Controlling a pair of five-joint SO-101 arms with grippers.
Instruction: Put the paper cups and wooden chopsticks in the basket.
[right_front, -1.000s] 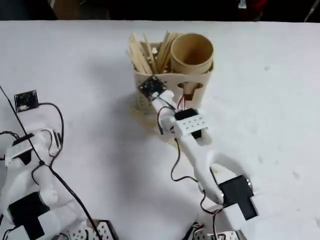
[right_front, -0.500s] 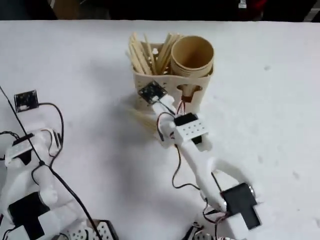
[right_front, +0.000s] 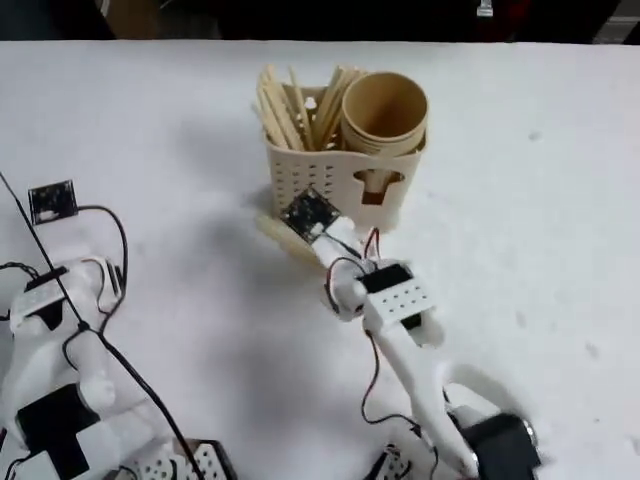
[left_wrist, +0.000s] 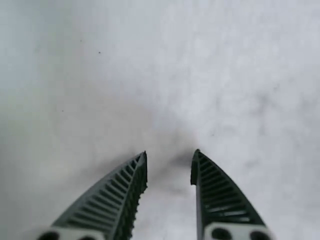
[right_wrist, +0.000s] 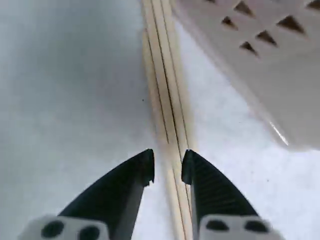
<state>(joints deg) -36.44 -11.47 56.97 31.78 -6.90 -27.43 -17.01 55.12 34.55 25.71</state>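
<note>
A cream perforated basket (right_front: 330, 180) stands at the table's far middle, its wall close by in the right wrist view (right_wrist: 260, 75). In it are several wooden chopsticks (right_front: 295, 105) and a tan paper cup (right_front: 385, 105). A few more chopsticks (right_front: 272, 230) lie flat on the table along the basket's near-left corner. My right gripper (right_wrist: 167, 167) hovers low over these chopsticks (right_wrist: 167, 100), narrowly open, with the sticks running under its gap and one finger. My left gripper (left_wrist: 169, 167) is slightly open over bare table, holding nothing.
The right arm (right_front: 400, 300) stretches from the near edge to the basket's front. The left arm (right_front: 50, 330) and its cables sit at the near left corner. White tabletop (right_front: 540, 200) lies open to both sides of the basket.
The right arm has drawn back from the basket's front wall toward the near edge and a little lower. More of the loose chopsticks on the table shows. The left arm has not moved.
</note>
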